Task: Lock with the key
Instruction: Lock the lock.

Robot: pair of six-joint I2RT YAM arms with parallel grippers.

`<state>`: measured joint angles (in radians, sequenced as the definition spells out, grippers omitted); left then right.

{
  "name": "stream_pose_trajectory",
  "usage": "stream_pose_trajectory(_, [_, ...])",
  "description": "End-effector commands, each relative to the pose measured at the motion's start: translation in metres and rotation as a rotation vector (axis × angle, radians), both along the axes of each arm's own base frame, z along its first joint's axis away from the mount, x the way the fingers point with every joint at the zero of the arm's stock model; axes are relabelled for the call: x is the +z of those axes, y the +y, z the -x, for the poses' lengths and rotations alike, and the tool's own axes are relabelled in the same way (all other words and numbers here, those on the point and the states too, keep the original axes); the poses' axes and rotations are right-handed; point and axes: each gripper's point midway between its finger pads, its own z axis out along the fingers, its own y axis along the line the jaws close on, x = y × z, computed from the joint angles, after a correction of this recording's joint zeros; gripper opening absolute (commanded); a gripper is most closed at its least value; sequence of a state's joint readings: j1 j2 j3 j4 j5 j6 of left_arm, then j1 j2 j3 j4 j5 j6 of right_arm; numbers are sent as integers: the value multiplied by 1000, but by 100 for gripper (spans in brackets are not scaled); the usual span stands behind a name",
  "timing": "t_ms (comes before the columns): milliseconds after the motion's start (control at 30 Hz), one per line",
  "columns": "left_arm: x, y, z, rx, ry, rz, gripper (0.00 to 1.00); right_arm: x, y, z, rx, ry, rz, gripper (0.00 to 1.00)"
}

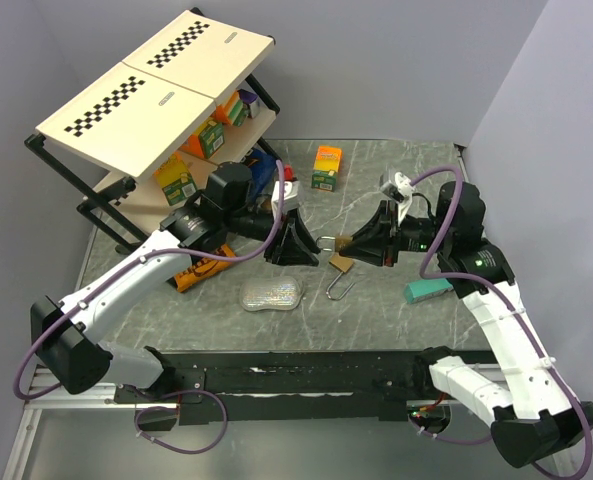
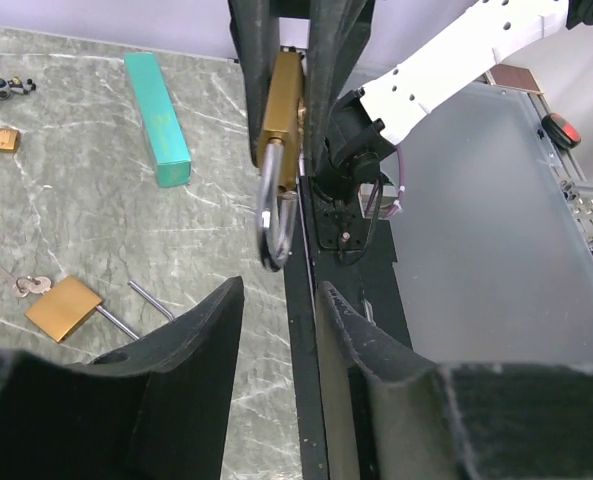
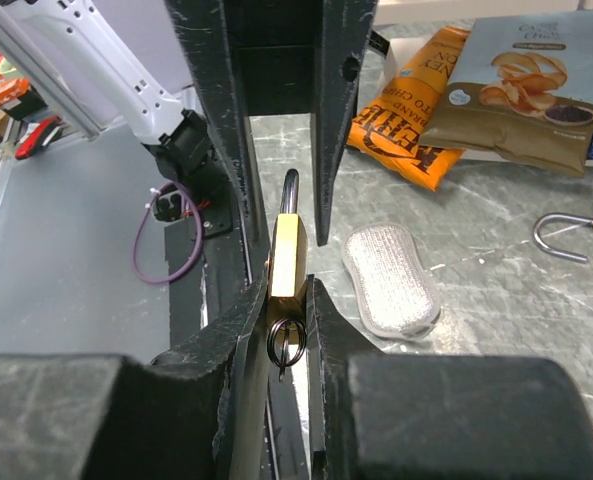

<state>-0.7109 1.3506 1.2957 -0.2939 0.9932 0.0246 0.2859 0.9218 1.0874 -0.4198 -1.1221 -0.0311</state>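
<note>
My right gripper [image 1: 354,246] is shut on a brass padlock [image 3: 288,250] and holds it above the table. A key ring [image 3: 284,345] hangs from the lock's keyed end between my right fingers [image 3: 238,330]. The padlock's steel shackle [image 2: 274,225] points at my left gripper [image 1: 304,250]. That gripper is open, its fingertips [image 2: 231,300] just short of the shackle and level with it. In the right wrist view the shackle [image 3: 290,192] shows between the two left fingers. The padlock also shows in the left wrist view [image 2: 281,110].
A second brass padlock [image 1: 341,265] with an open shackle and a key [image 2: 31,287] lies on the table below the grippers. Nearby are a silver sponge [image 1: 272,294], a teal box [image 1: 428,290], snack bags [image 3: 446,90], an orange-green box [image 1: 326,167] and a shelf rack [image 1: 156,90].
</note>
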Motion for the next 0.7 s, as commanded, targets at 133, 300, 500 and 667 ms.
stream_pose_trajectory(133, [37, -1, 3, -8, -93, 88, 41, 10, 4, 18, 68, -36, -15, 0])
stream_pose_trajectory(300, [38, 0, 11, -40, -135, 88, 41, 8, 5, 18, 68, -40, -9, 0])
stream_pose_trajectory(500, [41, -1, 16, -50, -137, 101, 39, 4, 5, 16, 59, -45, 2, 0])
stream_pose_trajectory(667, [42, -3, 15, -46, -127, 103, 28, 3, 4, 18, 68, -51, 9, 0])
